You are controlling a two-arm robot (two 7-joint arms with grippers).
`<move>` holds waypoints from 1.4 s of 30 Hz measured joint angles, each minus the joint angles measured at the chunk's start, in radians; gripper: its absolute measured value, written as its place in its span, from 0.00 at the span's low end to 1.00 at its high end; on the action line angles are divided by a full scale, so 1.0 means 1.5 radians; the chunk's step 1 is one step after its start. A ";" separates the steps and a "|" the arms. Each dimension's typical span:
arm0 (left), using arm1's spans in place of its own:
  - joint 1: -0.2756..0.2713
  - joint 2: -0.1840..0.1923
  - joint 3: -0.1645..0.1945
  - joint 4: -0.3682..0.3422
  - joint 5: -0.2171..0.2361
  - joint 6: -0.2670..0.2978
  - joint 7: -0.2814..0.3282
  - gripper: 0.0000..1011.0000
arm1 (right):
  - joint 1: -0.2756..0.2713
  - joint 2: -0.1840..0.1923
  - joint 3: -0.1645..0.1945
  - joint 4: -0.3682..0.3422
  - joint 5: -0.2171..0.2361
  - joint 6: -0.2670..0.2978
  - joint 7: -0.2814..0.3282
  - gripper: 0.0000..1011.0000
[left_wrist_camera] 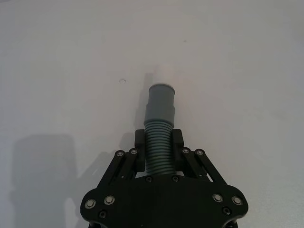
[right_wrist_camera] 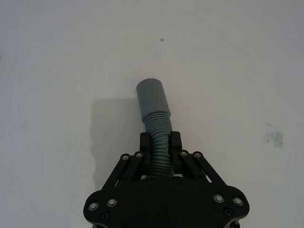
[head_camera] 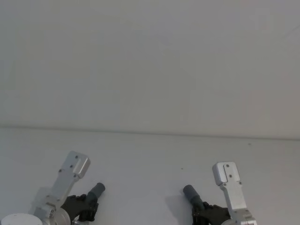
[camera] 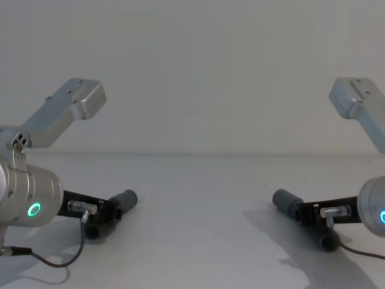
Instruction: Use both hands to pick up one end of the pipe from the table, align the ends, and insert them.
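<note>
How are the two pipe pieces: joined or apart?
Apart. The left gripper holds one piece, the right gripper the other piece, bare table between them.

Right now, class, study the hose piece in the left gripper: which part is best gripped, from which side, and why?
Grip the hose piece by its ribbed body, just behind the smooth cuff, coming from the rear end with the jaws closing across it, as the left gripper does. The ribs probably resist slipping, and the cuff then juts out free ahead for mating.
</note>
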 joint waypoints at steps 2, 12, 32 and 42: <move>0.000 0.000 0.000 0.000 0.000 0.000 0.000 0.29 | 0.000 0.000 0.000 0.000 0.000 0.000 0.000 0.22; 0.000 0.000 0.000 0.000 0.000 0.000 0.000 0.29 | 0.000 0.000 0.000 0.000 0.000 0.000 0.000 0.22; 0.000 0.000 0.000 0.000 0.000 0.000 0.000 0.29 | -0.004 0.033 -0.012 -0.013 -0.002 -0.057 0.057 0.21; 0.000 0.000 0.000 0.000 0.000 0.000 0.000 0.29 | -0.018 0.081 -0.016 -0.039 0.002 -0.139 0.135 0.21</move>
